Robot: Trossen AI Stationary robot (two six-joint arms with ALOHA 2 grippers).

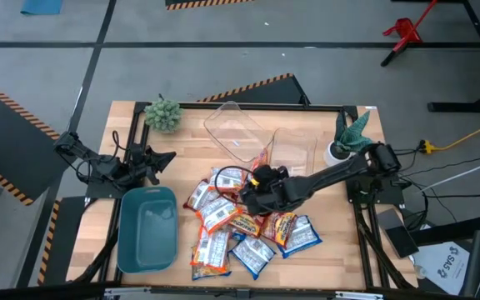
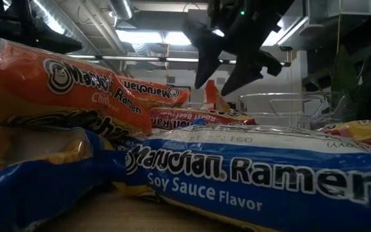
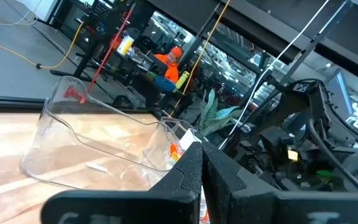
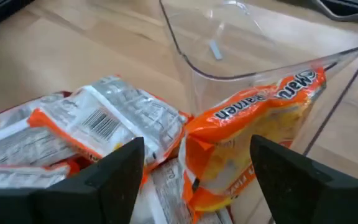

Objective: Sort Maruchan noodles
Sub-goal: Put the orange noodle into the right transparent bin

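The Maruchan noodles (image 1: 240, 225) lie in a loose, overlapping heap in the middle of the table: orange, blue and red-brown packets. One orange packet (image 4: 247, 143) stands on edge, leaning against a clear bin's wall (image 4: 197, 81). My right gripper (image 4: 194, 180) is open and hovers just above the heap's far side (image 1: 248, 193), one finger on each side of that orange packet without touching it. In the low view the right gripper (image 2: 227, 67) hangs clear above the packets. My left gripper (image 1: 167, 157) is shut and waits at the table's left, above the teal bin's far end.
A teal bin (image 1: 147, 229) sits on the table's left near side. Two clear bins (image 1: 234, 129) (image 1: 294, 152) stand beyond the heap. A small green plant (image 1: 162, 114) is at the far left, a potted plant (image 1: 350, 133) at the far right. A person in orange (image 3: 173, 65) is in the room beyond.
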